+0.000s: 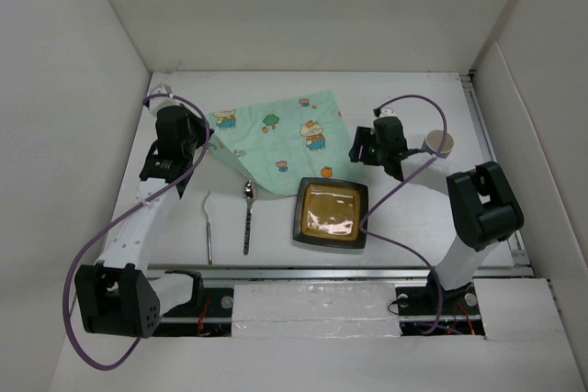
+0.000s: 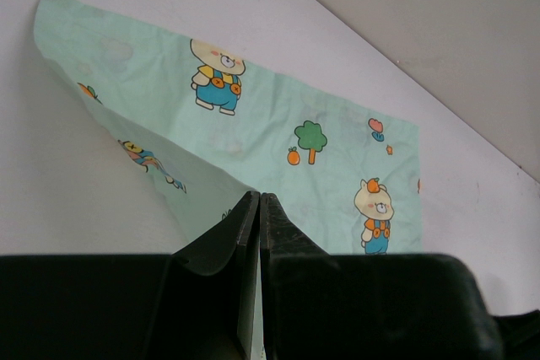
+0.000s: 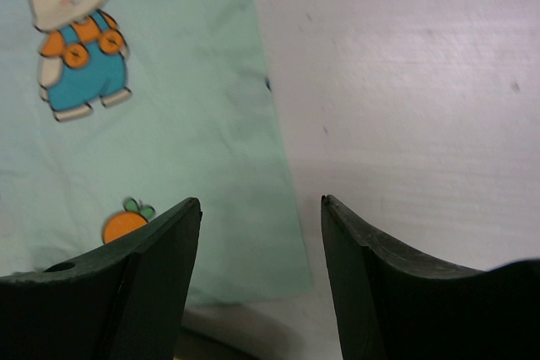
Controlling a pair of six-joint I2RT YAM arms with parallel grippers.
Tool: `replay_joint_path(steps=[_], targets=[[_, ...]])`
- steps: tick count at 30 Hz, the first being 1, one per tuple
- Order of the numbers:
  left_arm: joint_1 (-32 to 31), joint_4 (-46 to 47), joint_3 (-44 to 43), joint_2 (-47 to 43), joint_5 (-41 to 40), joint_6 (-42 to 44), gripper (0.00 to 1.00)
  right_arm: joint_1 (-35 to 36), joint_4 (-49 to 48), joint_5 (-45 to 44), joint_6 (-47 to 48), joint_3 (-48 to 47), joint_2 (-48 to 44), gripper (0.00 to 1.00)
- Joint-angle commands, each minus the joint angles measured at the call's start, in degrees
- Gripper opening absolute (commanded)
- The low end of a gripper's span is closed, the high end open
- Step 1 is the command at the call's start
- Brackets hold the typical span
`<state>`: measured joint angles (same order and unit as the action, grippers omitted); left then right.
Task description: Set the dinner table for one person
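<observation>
L gripper (image 2: 259, 204) pinches edge of wrinkled mint cloth mat (image 2: 278, 115); R gripper (image 3: 261, 208) spread over matte dinner table (image 3: 422, 82). Only top cam shows us whole glossy square plate (image 1: 331, 214), metal spoon (image 1: 248, 216).

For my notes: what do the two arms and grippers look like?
The left arm and right arm: white links, black joint housings, a purple cable looping along each. The left gripper and right gripper: matte black tapered fingers. Small white markings visible on the left gripper.

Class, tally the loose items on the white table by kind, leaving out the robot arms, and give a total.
Cloth mat: 1
Plate: 1
Spoon: 1
Slim utensil, likely a fork: 1
Cup: 1
Total: 5
</observation>
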<state>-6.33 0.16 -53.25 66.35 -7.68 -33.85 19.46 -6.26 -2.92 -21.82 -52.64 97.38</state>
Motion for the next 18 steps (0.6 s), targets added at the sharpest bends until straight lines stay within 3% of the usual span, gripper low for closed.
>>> replay_joint_path(steps=[1, 7, 18], targets=[[0.09, 1.60, 0.69, -4.47, -0.05, 0.27, 0.00, -0.48, -1.56, 6.59, 1.35, -5.36, 4.63, 0.65], [0.09, 0.89, 1.40, -6.40, 0.91, -0.17, 0.00, -1.53, -0.33, 10.29, -2.87, -11.07, 11.15, 0.63], [0.09, 2.47, 1.66, -7.37, 3.64, -0.70, 0.00, -2.06, 3.19, 8.18, -4.72, -17.32, 17.40, 0.60]])
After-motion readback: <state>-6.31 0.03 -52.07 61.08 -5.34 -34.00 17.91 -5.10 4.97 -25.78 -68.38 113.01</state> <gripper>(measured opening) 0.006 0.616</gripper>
